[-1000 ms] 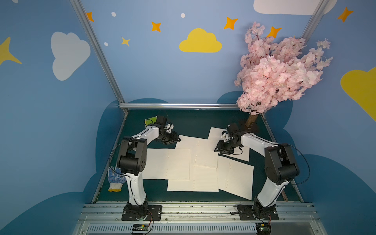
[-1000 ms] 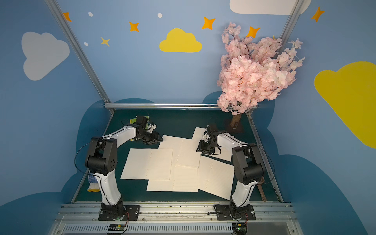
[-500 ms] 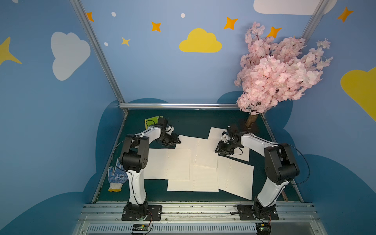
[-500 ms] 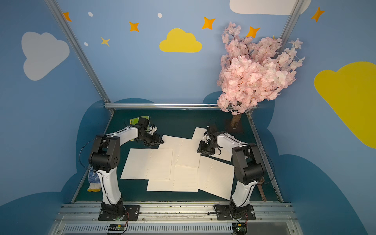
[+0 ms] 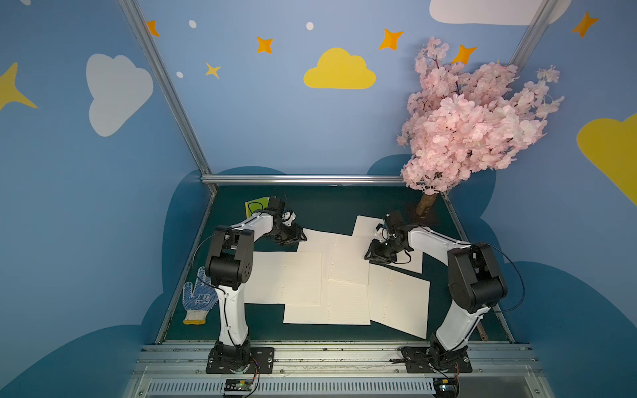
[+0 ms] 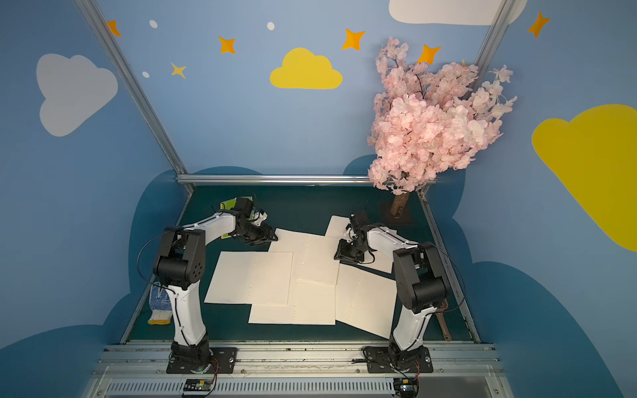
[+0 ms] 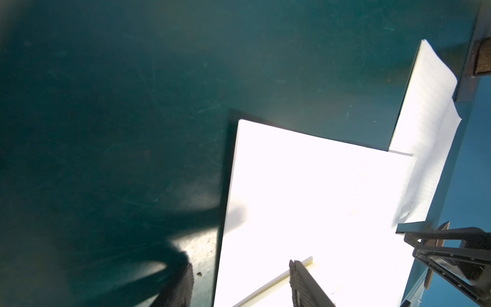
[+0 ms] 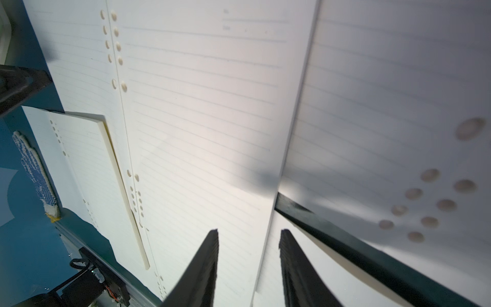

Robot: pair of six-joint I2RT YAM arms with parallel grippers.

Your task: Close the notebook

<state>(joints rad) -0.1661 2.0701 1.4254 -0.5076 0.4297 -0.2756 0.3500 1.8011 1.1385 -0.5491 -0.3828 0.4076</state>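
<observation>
Cream lined notebooks (image 5: 348, 265) open, flat, overlapping

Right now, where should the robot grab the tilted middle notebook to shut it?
Grip the notebook by its right page edge, coming low from the right. It lies flat and open, and that thin edge sits between the fingers of the right gripper.

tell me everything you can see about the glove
The glove is a white knit work glove covered in blue grip dots, with a blue printed mark on its middle and a yellow-trimmed cuff. It lies flat and limp on the green mat near the mat's left edge, cuff toward the robot's base rail, tips toward the back wall, beside the left arm. Nothing holds it.
</observation>
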